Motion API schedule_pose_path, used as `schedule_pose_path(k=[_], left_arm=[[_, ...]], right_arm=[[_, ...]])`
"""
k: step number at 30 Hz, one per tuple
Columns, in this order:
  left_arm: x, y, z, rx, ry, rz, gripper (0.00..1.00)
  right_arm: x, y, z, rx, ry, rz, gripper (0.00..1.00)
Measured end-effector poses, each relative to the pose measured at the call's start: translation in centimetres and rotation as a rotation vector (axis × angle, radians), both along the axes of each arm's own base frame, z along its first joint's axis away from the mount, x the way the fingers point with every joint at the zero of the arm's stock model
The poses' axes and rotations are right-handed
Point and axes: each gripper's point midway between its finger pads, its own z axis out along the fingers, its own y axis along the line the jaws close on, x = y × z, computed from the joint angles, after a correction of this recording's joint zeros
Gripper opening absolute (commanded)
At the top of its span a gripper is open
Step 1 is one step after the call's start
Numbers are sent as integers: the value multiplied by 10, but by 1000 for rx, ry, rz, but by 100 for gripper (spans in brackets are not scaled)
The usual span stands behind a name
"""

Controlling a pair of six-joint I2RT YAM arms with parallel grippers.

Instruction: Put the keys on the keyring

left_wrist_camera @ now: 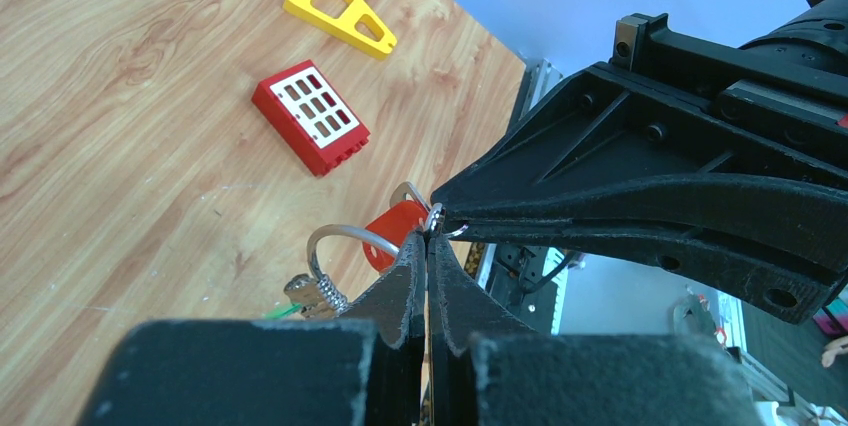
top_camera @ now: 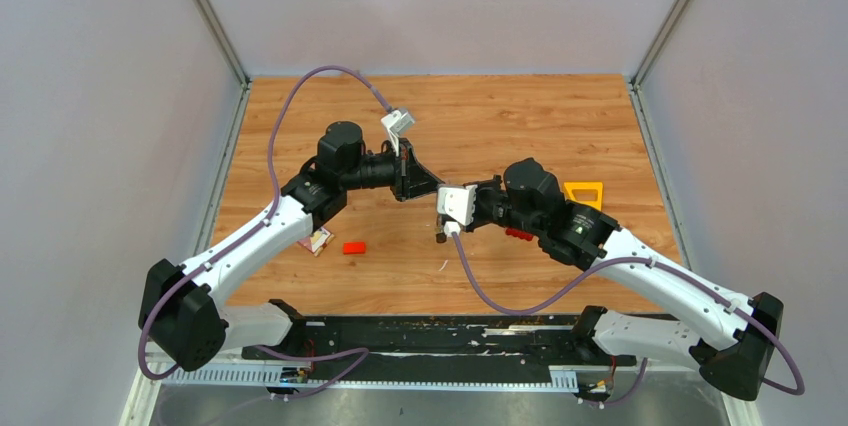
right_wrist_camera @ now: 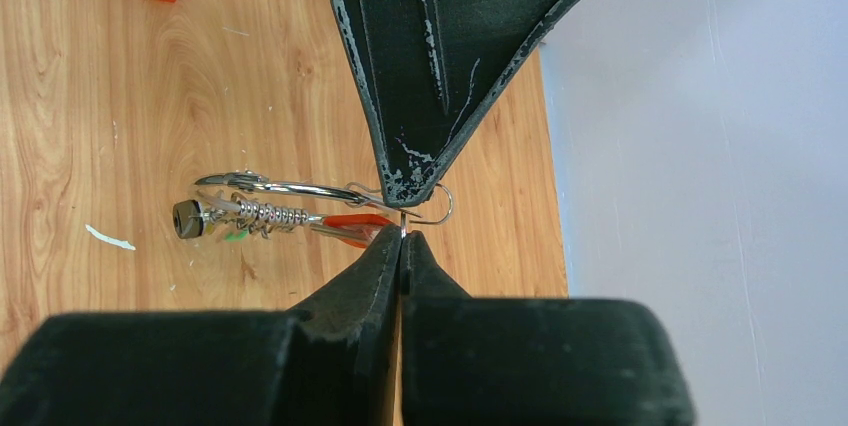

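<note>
My left gripper [left_wrist_camera: 428,246] and my right gripper [right_wrist_camera: 403,244] meet tip to tip over the middle of the table [top_camera: 520,116]. Each has its fingers pressed together on the thin wire of the keyring [right_wrist_camera: 446,204]. A red-headed key [right_wrist_camera: 352,227] and a silver clip [right_wrist_camera: 270,186] dangle beside it, clear of the wood. The red block with white squares [left_wrist_camera: 310,116] and the yellow piece [left_wrist_camera: 340,8] lie further right.

The left arm [top_camera: 250,236] reaches in from the left and the right arm [top_camera: 660,276] from the right, both bent at the elbow, so that the left gripper [left_wrist_camera: 428,238] and right gripper [right_wrist_camera: 403,238] meet tip to tip, each with its jaws pressed closed.
</note>
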Motion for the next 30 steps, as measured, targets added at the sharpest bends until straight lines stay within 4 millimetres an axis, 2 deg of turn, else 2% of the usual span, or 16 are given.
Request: schedule_pose_path(k=[30], left_arm=[[-5, -5, 0, 1, -7, -15, 0]], right_arm=[[2, -3, -3, -15, 16, -23, 0]])
